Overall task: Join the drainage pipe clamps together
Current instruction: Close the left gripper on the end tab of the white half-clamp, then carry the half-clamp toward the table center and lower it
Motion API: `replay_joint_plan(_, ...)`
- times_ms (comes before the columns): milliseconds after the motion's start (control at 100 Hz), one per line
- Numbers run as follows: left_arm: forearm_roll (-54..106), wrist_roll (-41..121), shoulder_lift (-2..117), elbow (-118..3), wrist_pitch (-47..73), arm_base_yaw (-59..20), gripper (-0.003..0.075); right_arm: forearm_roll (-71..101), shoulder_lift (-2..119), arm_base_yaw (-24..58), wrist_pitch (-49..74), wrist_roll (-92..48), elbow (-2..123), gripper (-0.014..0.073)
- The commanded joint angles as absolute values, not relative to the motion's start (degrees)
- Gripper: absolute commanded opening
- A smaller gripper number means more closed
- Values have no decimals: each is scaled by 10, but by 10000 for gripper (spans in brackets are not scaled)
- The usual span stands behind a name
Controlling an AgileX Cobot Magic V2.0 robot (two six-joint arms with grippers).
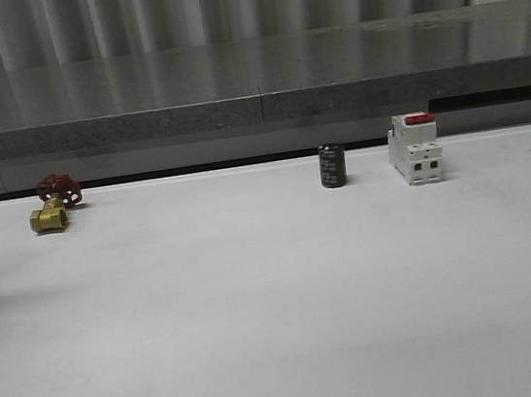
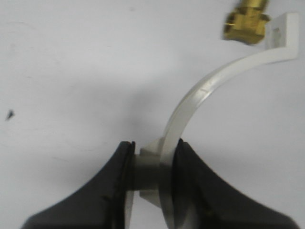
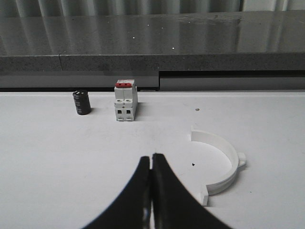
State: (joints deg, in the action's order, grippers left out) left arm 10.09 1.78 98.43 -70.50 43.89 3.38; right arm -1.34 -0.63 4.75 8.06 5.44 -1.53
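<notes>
Fingers first, left wrist view: your left gripper (image 2: 153,183) is clamped on the outer lug of one white plastic semicircular clamp half (image 2: 200,95), whose flat end tab reaches close to the brass valve fitting (image 2: 245,24).

Right wrist view: your right gripper (image 3: 151,191) is closed on nothing; the second white plastic half-ring (image 3: 224,160) lies flat on the white table (image 3: 57,162) just beside it, with open room around.

Front view: a red-handled brass valve (image 1: 54,202), a dark cylindrical capacitor (image 1: 332,165) and a white red-topped switch (image 1: 415,147) line the far edge.

Judgement: one half is secured; the second still needs picking and mating.
</notes>
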Motion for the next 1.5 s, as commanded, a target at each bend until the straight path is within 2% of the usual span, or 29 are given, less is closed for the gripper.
replay_joint_plan(0,100,-30,950,-716,432,-20,-20,-17,-17,48,36,49,-6,-67)
replay_joint_plan(250,-3,-180,986,-726,410,-189,-20,-17,-17,48,36,49,-6,-67)
replay_joint_plan(370,-57,-256,1020,-743,410,-240,-20,-17,-17,48,36,49,-6,-67)
replay_joint_plan(530,-55,-268,1065,-779,415,-283,-20,-17,-17,48,36,49,-6,-67)
replay_joint_plan(840,-55,-301,1122,-813,418,-303,-20,-17,-17,48,36,49,-6,-67)
replay_joint_plan(1490,-55,-302,1137,-813,426,-304,-20,-17,-17,48,36,49,-6,-67)
